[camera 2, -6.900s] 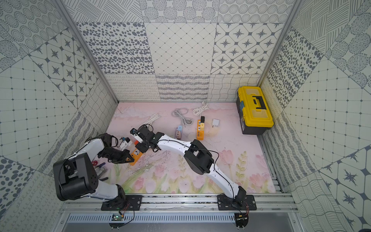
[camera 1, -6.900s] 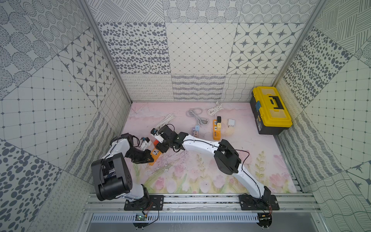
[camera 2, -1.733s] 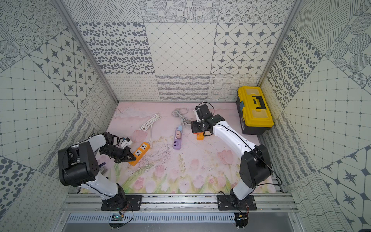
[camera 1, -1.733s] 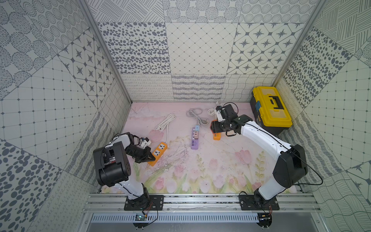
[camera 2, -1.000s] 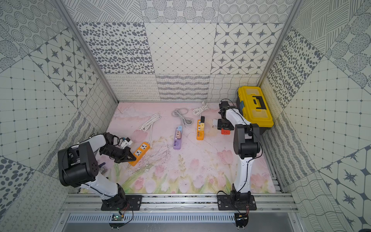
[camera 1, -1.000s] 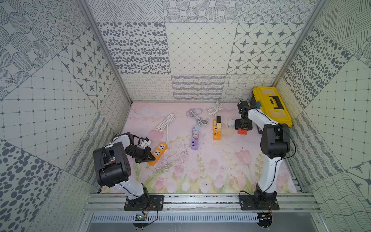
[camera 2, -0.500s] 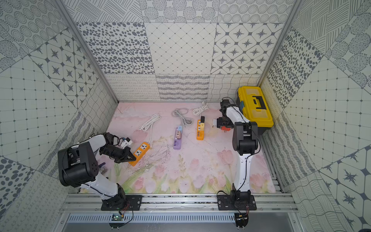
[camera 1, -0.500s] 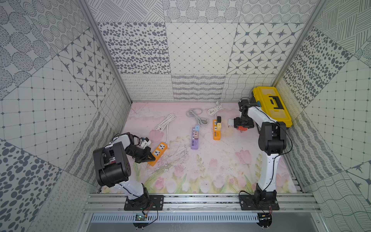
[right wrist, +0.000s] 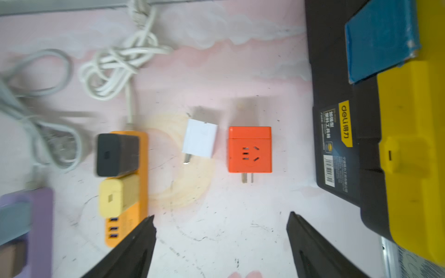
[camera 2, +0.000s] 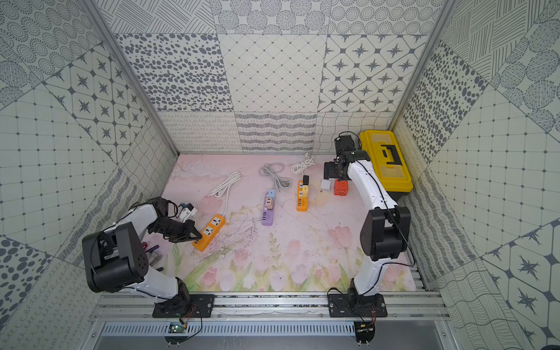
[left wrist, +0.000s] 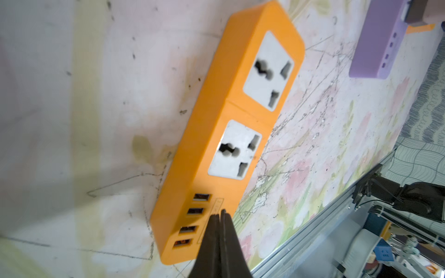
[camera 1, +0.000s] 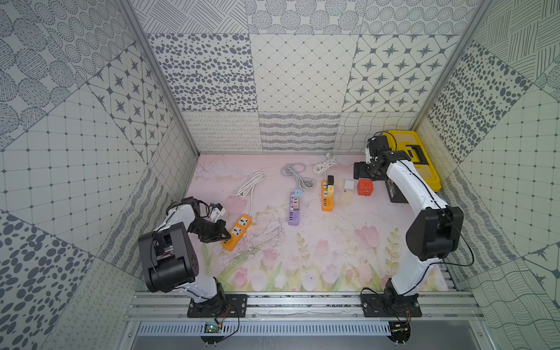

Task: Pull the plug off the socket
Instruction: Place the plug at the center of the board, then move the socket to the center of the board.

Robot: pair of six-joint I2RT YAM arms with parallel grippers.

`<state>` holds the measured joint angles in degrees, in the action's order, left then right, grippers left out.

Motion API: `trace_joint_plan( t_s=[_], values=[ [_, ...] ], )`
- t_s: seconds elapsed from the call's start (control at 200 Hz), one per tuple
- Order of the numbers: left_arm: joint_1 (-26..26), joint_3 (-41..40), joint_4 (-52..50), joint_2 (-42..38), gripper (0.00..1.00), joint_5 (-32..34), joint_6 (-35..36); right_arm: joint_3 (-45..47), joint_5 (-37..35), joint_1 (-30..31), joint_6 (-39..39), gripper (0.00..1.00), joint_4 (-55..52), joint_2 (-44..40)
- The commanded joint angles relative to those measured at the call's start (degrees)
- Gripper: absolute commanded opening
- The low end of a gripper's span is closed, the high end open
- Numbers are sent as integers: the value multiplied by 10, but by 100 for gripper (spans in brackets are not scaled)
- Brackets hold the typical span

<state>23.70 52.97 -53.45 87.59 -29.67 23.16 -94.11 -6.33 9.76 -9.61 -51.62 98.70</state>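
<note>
An orange socket strip (camera 1: 239,230) (camera 2: 212,227) lies at the left of the mat, and both of its white sockets (left wrist: 268,69) stand empty. My left gripper (camera 1: 223,235) (left wrist: 221,213) is shut with nothing between the fingers; its tip rests on the strip's USB end. The orange cube plug (camera 1: 364,187) (camera 2: 341,187) (right wrist: 250,149) lies loose on the mat at the back right, with its two prongs bare. My right gripper (camera 1: 362,173) (right wrist: 220,216) hangs open just above and behind it, holding nothing.
A white plug (right wrist: 199,142) lies beside the orange cube. A second orange strip (camera 1: 327,206) carries a black plug (right wrist: 116,154) and a yellow plug (right wrist: 119,195). A purple strip (camera 1: 294,212) lies mid-mat, with coiled cords behind it. A yellow toolbox (camera 1: 421,169) stands by the right arm.
My right gripper has opened and let go of the orange cube plug, which now lies by the white plug; the gripper has drawn back from it. The left arm has moved only slightly.
</note>
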Motion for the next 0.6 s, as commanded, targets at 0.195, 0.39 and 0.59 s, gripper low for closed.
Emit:
trace_joint_plan(
  t_s=[0.195, 0.39, 0.59],
  values=[
    [-83, 17, -21, -154, 41, 48, 38, 224, 108, 142, -58, 87, 162, -175],
    [-158, -1, 22, -129, 45, 123, 11, 361, 157, 185, -122, 85, 259, -270],
    [-220, -13, 92, -84, 50, 184, -10, 433, 166, 203, -135, 85, 276, -328]
  ],
)
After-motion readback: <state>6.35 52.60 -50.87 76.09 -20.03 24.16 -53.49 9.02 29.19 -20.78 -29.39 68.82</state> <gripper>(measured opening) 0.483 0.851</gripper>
